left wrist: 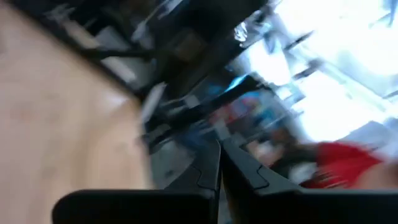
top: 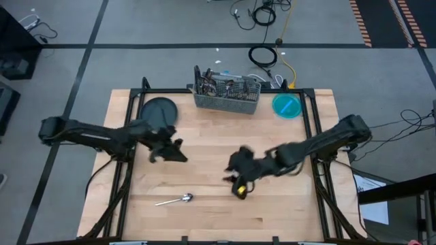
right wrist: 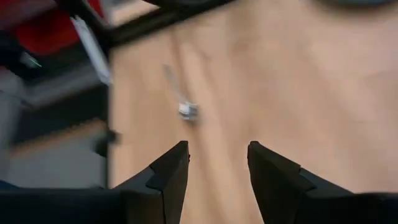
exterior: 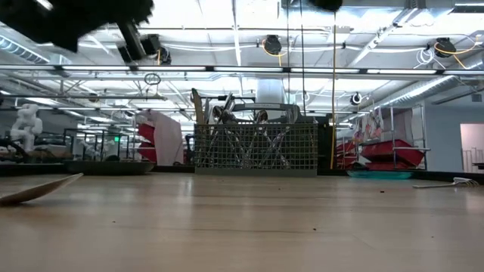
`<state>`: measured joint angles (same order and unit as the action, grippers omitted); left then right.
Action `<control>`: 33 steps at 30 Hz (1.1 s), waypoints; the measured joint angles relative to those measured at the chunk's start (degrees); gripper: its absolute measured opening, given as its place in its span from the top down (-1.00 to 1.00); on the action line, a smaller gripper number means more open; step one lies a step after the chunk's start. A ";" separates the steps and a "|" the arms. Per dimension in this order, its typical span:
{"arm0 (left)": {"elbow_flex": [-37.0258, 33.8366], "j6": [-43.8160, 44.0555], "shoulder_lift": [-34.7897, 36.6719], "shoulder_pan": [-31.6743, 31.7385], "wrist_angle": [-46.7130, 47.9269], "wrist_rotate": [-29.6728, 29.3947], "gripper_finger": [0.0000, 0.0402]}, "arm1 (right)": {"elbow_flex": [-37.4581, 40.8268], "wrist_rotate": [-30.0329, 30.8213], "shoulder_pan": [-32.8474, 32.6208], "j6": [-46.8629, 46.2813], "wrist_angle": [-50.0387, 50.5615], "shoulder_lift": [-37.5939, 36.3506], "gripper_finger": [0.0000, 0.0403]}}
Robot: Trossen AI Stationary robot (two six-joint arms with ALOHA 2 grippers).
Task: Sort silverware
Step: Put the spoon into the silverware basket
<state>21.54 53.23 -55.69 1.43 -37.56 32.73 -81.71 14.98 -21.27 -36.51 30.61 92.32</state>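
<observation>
One silver spoon (top: 176,200) lies flat on the wooden table near its front edge; the right wrist view shows this spoon (right wrist: 180,98) ahead of the fingers, and the low view has it (exterior: 38,189) at the far left. More silverware (top: 219,84) stands in the grey wire-mesh caddy (top: 227,95) at the table's far edge. My left gripper (top: 178,154) is shut and empty, raised above the table just in front of the dark plate (top: 158,111). My right gripper (top: 233,182) hovers open over the table's middle, right of the spoon, with nothing between its fingers (right wrist: 176,171).
A blue dish (top: 287,105) sits at the far right, beside the caddy. The black frame rails (top: 129,129) run along the table's left and right sides. Bare wood (top: 286,211) lies between the spoon and the right edge.
</observation>
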 joint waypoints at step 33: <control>0.11 18.58 -11.79 -53.12 40.73 -30.73 0.99 | 9.53 -0.94 0.56 -1.79 -20.73 5.93 0.97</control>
<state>21.65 71.81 -67.48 -51.69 3.16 2.01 -72.18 14.03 -20.71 -38.30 9.89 98.25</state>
